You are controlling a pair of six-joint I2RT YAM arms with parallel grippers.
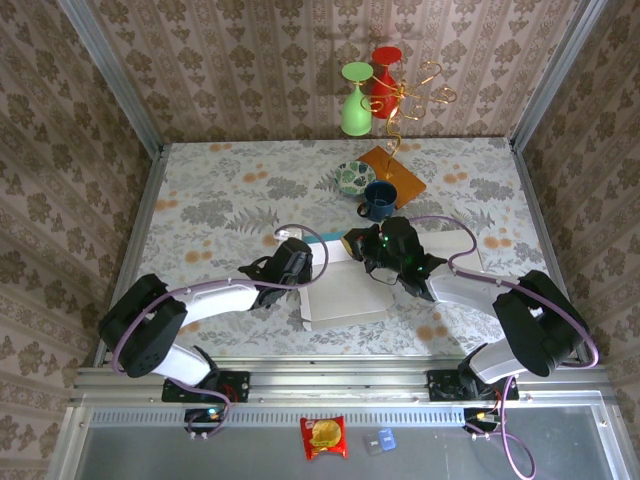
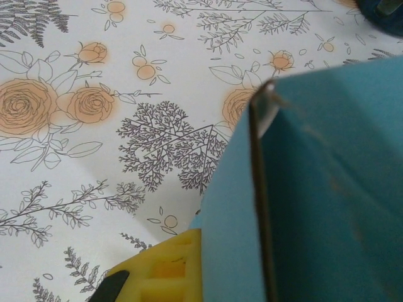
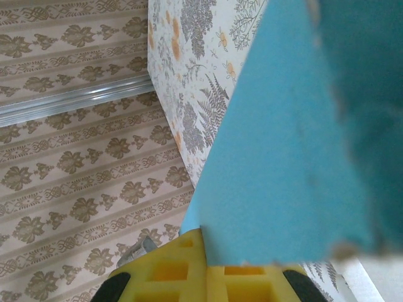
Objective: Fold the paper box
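Note:
The paper box (image 1: 345, 292), blue outside and white inside, lies half-folded in the middle of the floral table. From the left, my left gripper (image 1: 300, 262) meets the box's left wall. In the left wrist view one yellow finger (image 2: 165, 269) presses against the outside of an upright blue panel (image 2: 315, 189), and the other finger is hidden behind it. At the box's back edge, my right gripper (image 1: 366, 246) is clamped on the box. The right wrist view shows a blue flap (image 3: 289, 145) rising from between the two closed yellow fingers (image 3: 165, 272).
Just behind the box stand a dark blue mug (image 1: 379, 200), a patterned saucer (image 1: 352, 177) and an orange board (image 1: 394, 172) carrying a gold wire stand with a green glass (image 1: 356, 102) and a red glass (image 1: 384, 72). Papered walls close off three sides.

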